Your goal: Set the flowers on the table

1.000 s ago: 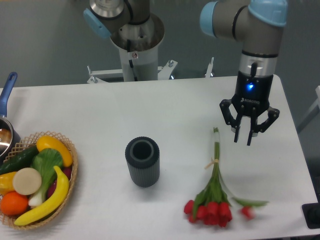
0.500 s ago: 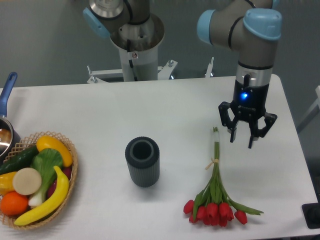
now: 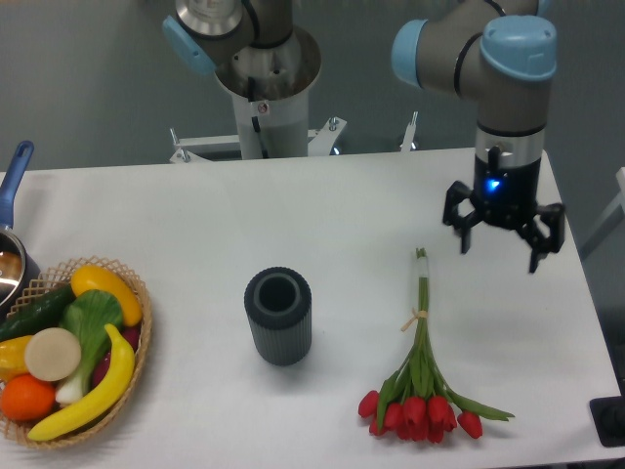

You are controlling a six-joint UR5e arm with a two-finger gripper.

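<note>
Camera view showed the flowers [image 3: 422, 376] lying flat on the table [image 3: 176, 215], right of the vase [image 3: 278, 316], red heads toward the near edge, stems tied with tan string. The gripper [image 3: 500, 242] hung with fingers spread wide and empty beyond the stem ends; I'd lift straight clear so nothing brushes the bunch.

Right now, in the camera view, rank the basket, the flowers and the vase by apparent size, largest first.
1. Basket of fruit, partly cut off at the frame edge, so possibly larger.
2. Flowers, long but narrow; close to the basket, so unsure.
3. Vase, clearly smallest.
</note>
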